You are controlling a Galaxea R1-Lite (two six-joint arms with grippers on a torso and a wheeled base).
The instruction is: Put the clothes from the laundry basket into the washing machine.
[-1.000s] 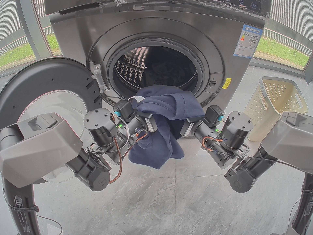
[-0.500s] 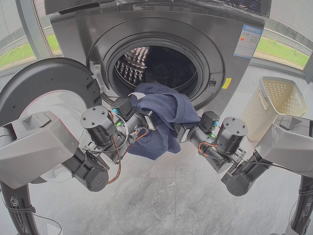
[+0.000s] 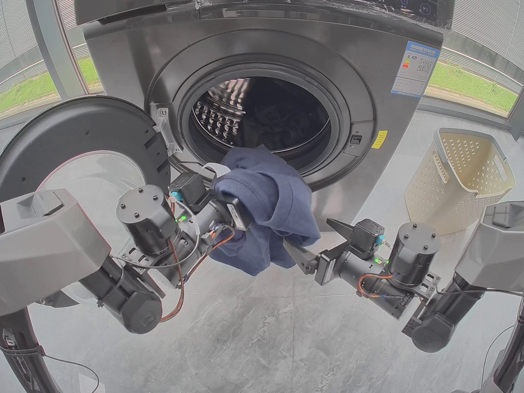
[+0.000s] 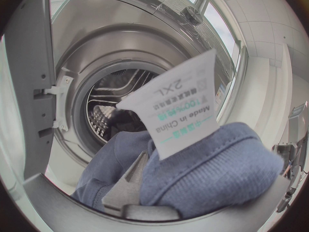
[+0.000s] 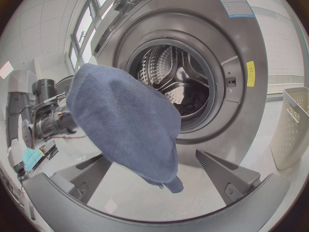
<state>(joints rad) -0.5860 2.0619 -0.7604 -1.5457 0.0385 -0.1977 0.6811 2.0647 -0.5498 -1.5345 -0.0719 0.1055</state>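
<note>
A navy blue garment [image 3: 270, 200] hangs in front of the washing machine's open drum [image 3: 262, 115], its top edge near the lower door rim. My left gripper [image 3: 232, 200] is shut on it by the collar, where a white label [image 4: 180, 107] sticks up; one finger [image 4: 130, 184] shows beside the cloth [image 4: 209, 174]. My right gripper [image 3: 319, 241] is open just below and right of the garment, with nothing between its fingers [image 5: 225, 174]. From the right wrist, the garment [image 5: 128, 123] drapes ahead of the drum [image 5: 173, 81]. Dark clothes lie inside the drum.
The round door [image 3: 76, 143] stands swung open on the left, behind my left arm. A cream perforated laundry basket [image 3: 464, 176] sits on the floor to the right of the machine, seen too as the basket [image 5: 293, 129]. Grey tiled floor [image 3: 284, 334] lies in front.
My right gripper let go of the garment, opened, and drew back down and to the right. The left gripper, still holding the garment, shifted slightly left and down.
</note>
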